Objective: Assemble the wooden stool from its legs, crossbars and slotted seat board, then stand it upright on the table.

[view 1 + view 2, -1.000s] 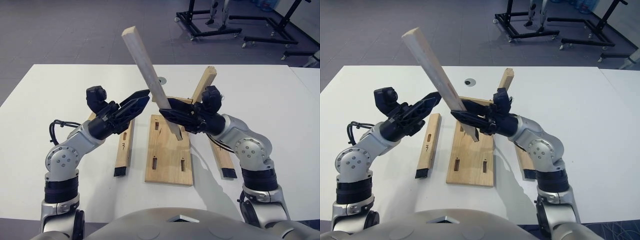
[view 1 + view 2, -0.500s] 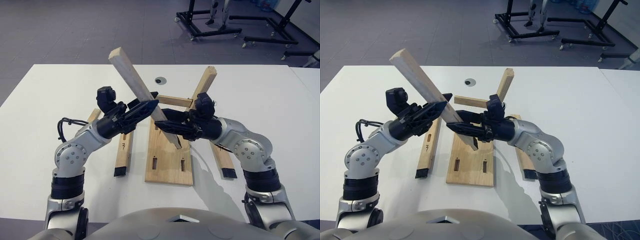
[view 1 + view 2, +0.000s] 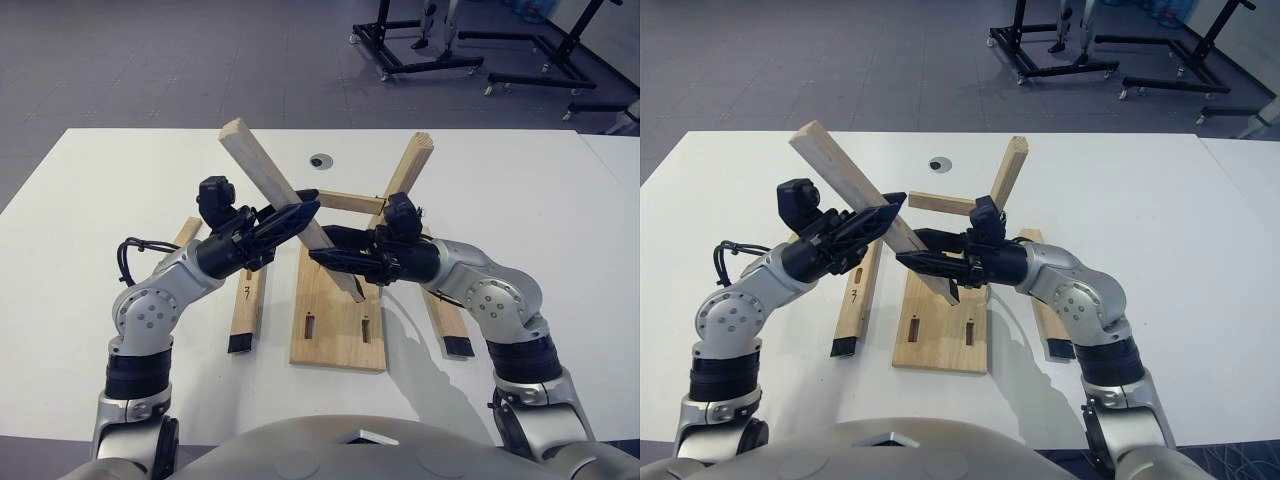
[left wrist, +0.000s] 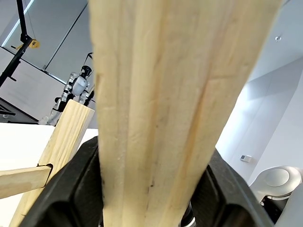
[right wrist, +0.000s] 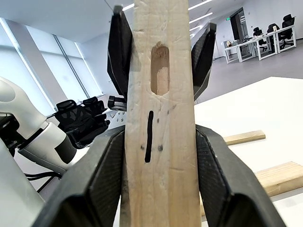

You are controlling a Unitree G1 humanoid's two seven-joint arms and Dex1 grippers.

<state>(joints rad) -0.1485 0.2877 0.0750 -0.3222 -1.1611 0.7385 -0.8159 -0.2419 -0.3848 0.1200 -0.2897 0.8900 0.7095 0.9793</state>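
Clamped on one stool leg (image 3: 255, 158) with left end effector (image 3: 308, 212) and right end effector (image 3: 322, 258), holding it tilted over the slotted seat board (image 3: 335, 335) on the table (image 3: 120, 180). Swing upright, square the lower tip over a slot (image 3: 366, 322), then press straight down without twisting.

Handwritten mark resembling a 3 is recorded on the flat leg (image 3: 246, 300), which lies just left of the seat board (image 3: 338, 335). One black pen stroke is noted on the held leg (image 5: 158, 156), just beneath its slot — readable as a 1 or a plain tick, undecided.
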